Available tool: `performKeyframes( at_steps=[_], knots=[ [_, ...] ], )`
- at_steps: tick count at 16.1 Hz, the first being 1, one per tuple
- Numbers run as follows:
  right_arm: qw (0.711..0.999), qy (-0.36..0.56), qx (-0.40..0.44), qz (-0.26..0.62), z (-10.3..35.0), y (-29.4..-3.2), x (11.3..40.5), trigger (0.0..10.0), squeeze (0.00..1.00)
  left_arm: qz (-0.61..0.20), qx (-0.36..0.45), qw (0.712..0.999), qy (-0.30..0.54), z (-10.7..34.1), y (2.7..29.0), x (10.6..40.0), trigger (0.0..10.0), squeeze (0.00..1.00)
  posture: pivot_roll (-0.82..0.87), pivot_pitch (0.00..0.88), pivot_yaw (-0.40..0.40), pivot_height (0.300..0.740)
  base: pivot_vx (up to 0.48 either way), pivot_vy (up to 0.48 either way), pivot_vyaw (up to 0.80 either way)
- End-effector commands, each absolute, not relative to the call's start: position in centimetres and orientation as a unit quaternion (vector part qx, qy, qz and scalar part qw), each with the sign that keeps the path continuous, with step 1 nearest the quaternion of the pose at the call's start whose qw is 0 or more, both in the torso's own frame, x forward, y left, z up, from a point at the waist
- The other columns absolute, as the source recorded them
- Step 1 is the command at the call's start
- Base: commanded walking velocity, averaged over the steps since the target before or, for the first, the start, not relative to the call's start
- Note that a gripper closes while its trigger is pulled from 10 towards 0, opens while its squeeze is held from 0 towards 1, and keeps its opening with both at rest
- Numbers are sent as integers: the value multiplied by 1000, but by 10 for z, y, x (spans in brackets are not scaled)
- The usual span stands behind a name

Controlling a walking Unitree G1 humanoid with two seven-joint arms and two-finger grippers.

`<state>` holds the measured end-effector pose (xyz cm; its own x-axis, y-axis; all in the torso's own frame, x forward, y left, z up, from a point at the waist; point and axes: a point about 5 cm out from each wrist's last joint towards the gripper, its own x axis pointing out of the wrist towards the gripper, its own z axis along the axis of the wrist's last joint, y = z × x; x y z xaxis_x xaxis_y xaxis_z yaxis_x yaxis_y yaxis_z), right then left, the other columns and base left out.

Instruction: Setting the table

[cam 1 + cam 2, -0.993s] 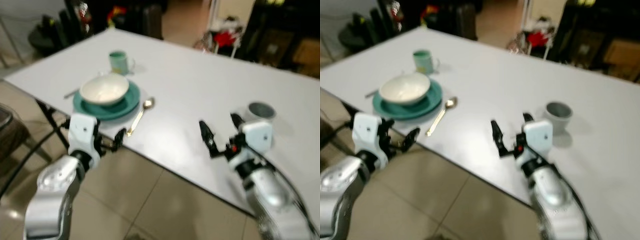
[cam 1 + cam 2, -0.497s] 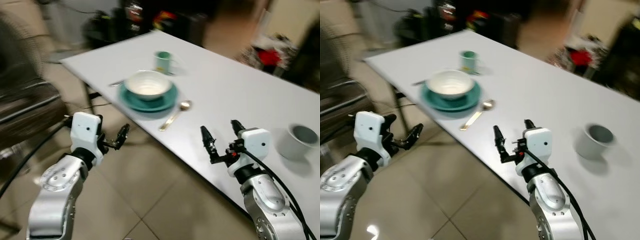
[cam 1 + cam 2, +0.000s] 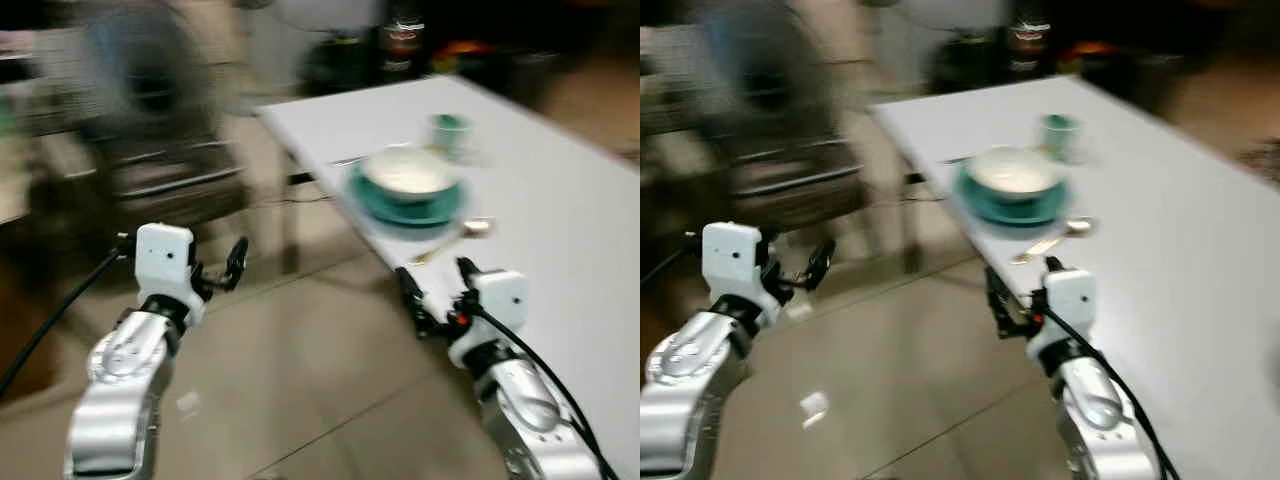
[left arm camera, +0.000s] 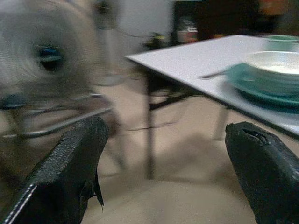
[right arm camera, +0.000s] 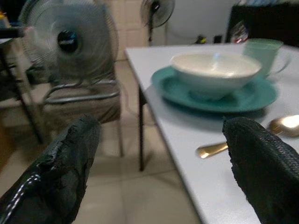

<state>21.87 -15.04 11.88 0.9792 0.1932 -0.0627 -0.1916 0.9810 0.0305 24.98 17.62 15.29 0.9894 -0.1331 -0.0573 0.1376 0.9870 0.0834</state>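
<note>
Facing the table (image 3: 560, 190), we see a chair (image 3: 170, 170) and fan (image 5: 63, 39) beside its corner; bowl (image 5: 215, 70), plate (image 5: 252, 95), cup (image 5: 261, 49) and spoon (image 5: 247, 137) sit on it. Our left gripper (image 3: 215, 272) and right gripper (image 3: 435, 290) hover off its edge, fingers apart.

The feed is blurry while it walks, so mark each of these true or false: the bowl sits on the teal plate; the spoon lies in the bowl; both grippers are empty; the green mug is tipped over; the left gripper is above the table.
1. The bowl sits on the teal plate: true.
2. The spoon lies in the bowl: false, it lies on the table beside the plate.
3. Both grippers are empty: true, the left gripper and the right gripper are open, holding nothing.
4. The green mug is tipped over: false, it stands upright.
5. The left gripper is above the table: false, it is over the floor.
</note>
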Motion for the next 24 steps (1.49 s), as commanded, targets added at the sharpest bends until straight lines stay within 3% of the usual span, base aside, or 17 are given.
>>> performKeyframes(
  at_steps=[1,2,5,13,18,19,24],
  knots=[
    [996,26,19,88,123,-152,218,10000,1000,-60,57,996,30,153,180,251,10000,345,-128,0,7,740,0,0,800],
    [996,31,24,81,121,-154,217,10000,1000,-79,58,994,41,151,180,250,10000,0,-128,0,7,740,0,0,800],
    [994,48,35,87,118,-153,216,10000,1000,-100,93,990,35,149,179,246,10000,0,-124,0,0,740,0,0,800],
    [989,46,63,124,120,-142,225,10000,1000,-99,94,991,14,156,181,245,10000,0,-77,0,-23,740,0,0,800],
    [976,58,70,199,116,-121,219,10000,988,-92,80,992,15,158,188,244,10000,0,-63,0,-21,740,128,0,640],
    [977,59,81,188,115,-122,220,10000,0,-95,79,992,16,158,188,244,10000,0,-62,0,-21,740,337,0,0],
    [992,46,62,103,115,-148,230,10000,0,-94,59,994,22,152,185,240,10000,0,-80,0,-28,740,344,0,0]
  ],
)
